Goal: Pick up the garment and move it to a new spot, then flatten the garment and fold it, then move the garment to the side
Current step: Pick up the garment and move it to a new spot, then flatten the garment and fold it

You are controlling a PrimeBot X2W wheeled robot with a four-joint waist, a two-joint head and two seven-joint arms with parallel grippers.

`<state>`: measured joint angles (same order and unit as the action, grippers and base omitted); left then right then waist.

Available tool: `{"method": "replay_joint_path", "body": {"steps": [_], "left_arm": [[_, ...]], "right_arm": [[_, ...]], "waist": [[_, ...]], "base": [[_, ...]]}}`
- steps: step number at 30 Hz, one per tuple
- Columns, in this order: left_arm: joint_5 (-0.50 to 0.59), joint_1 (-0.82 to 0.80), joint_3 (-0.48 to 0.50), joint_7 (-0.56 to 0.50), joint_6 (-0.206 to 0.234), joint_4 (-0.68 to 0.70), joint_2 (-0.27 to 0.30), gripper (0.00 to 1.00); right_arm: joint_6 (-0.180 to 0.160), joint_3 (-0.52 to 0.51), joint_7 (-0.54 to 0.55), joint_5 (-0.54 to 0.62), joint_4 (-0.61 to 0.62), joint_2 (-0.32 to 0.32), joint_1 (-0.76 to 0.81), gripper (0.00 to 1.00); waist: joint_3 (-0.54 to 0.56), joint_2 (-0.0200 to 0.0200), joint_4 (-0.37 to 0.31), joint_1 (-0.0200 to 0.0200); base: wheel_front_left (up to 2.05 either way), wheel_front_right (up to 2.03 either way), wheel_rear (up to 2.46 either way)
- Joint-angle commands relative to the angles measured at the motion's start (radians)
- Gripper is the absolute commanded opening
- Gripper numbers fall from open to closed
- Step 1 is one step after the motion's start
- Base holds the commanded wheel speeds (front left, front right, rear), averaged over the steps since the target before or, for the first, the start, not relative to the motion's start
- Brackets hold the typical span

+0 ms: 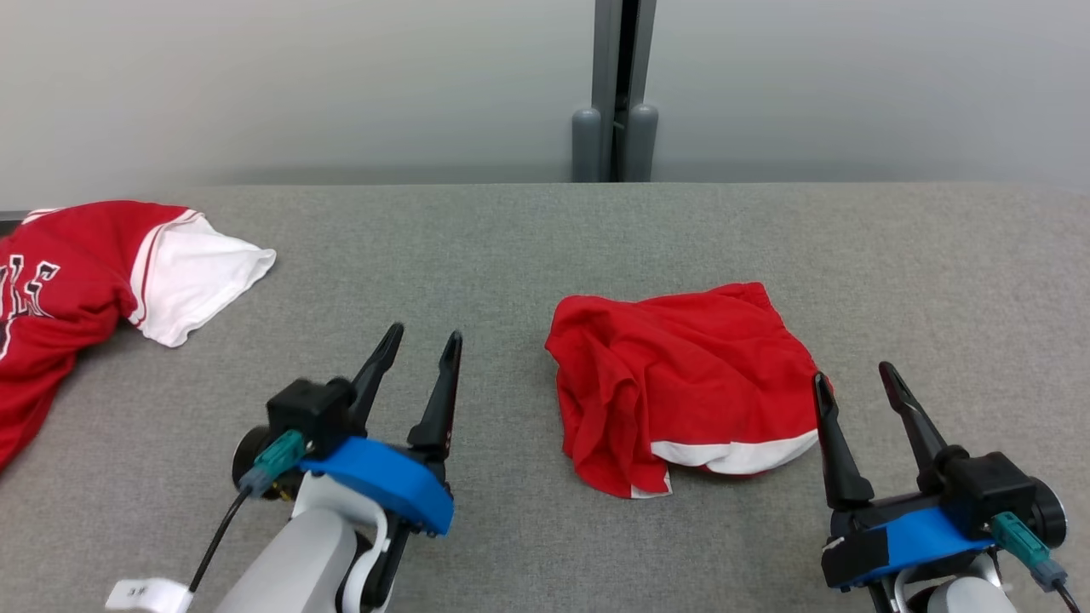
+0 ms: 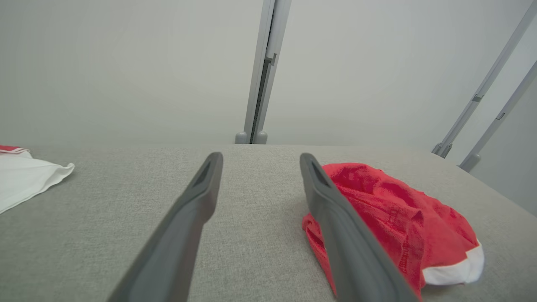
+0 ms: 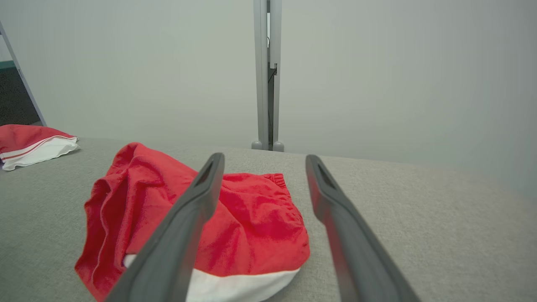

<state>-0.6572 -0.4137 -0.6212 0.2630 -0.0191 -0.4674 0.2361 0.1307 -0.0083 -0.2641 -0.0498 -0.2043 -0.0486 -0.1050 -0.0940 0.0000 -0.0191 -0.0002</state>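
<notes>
Shorts (image 1: pixel 681 383) crumpled on table (image 1: pixel 511 238), unlifted. My left gripper (image 1: pixel 426 334) well left of shorts, right gripper (image 1: pixel 851 372) just beside their right edge; both pairs of fingers spread, empty, likely staged for pickup. Jersey (image 1: pixel 77 281) far left of shorts.

One crumpled red garment (image 1: pixel 681 383) lying on one grey table (image 1: pixel 511 255), one red-and-white jersey (image 1: pixel 77 281) lying alongside, one left gripper (image 1: pixel 427 332) and one right gripper (image 1: pixel 852 372) hovering, each showing two dark fingers (image 1: pixel 443 383), one post (image 1: pixel 624 85) standing behind.
</notes>
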Motion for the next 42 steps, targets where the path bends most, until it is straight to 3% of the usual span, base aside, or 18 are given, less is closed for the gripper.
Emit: {"method": "replay_joint_path", "body": {"steps": [1, 7, 15, 24, 42], "left_arm": [[0.018, 0.047, 0.038, 0.002, 0.015, 0.030, 0.004, 1.00], [0.081, 0.246, 0.194, 0.002, 0.063, 0.153, -0.004, 1.00], [0.166, 0.423, 0.319, 0.003, 0.089, 0.275, -0.033, 1.00], [0.216, 0.527, 0.393, 0.003, 0.051, 0.317, -0.080, 1.00], [0.250, 0.500, 0.428, 0.002, -0.012, 0.260, -0.126, 1.00]], "right_arm": [[0.000, 0.000, -0.001, -0.003, 0.008, -0.003, 0.020, 1.00], [0.000, 0.005, -0.001, -0.023, 0.023, -0.003, 0.073, 1.00], [0.000, -0.016, -0.001, -0.048, 0.032, -0.003, 0.132, 1.00], [0.000, -0.006, -0.001, -0.045, 0.014, -0.003, 0.155, 1.00], [0.000, -0.006, -0.001, -0.036, -0.015, -0.003, 0.127, 1.00]], "waist": [[0.011, 0.0000, 0.006, 0.0002], [0.036, 0.0000, 0.026, 0.0002], [0.047, 0.0000, 0.033, 0.0002], [0.054, 0.0000, 0.025, 0.0002], [0.054, 0.0000, 0.023, 0.0002]], "base": [[0.00, 0.00, 0.00], [0.00, 0.00, 0.00], [0.00, 0.00, 0.00], [0.00, 0.00, 0.00], [0.00, 0.00, 0.00]]}}
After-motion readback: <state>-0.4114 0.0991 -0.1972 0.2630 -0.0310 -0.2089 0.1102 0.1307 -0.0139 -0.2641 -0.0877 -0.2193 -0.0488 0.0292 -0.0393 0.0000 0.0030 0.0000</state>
